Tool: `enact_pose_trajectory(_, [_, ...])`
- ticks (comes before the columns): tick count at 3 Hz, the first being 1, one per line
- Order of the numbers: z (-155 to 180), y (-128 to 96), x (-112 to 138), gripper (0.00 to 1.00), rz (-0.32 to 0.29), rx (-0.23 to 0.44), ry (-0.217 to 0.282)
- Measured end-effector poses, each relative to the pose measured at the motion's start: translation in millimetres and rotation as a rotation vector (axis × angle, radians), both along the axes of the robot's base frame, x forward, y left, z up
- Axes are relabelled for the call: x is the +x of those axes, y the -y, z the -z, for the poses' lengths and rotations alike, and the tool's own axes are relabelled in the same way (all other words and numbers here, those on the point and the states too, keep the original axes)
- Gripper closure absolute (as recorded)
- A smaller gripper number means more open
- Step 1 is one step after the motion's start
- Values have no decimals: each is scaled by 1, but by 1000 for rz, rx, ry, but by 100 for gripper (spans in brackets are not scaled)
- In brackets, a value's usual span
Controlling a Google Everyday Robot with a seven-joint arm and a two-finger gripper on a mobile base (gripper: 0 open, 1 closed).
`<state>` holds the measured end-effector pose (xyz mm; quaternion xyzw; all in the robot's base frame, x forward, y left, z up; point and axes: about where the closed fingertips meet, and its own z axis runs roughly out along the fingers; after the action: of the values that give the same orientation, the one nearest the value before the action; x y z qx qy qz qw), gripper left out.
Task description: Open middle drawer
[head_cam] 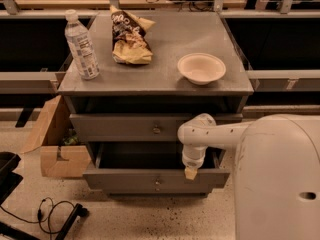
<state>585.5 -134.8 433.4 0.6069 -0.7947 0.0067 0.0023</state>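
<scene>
The grey cabinet (150, 79) has its top drawer (125, 128) closed, with a small brass knob. The middle drawer (130, 181) below it is pulled out toward the camera. Its dark inside shows behind the grey front, and its brass knob (157, 182) sits at the centre. My gripper (190, 173) points down from the white arm (215, 134). Its tan tip rests at the top edge of the middle drawer's front, right of the knob. The bottom drawer is hidden beneath the open one.
On the cabinet top stand a water bottle (81, 46), a chip bag (129, 36) and a pale bowl (201, 68). An open cardboard box (55, 144) sits on the floor at left, with a black cable (50, 211). My white body (280, 179) fills the right foreground.
</scene>
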Motion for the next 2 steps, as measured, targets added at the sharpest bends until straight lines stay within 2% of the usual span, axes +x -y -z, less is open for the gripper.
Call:
enact_pose_trajectory(1, [-4, 19, -26, 22, 32, -6, -44])
enact_pose_trajectory(2, [-4, 19, -26, 4, 32, -6, -44])
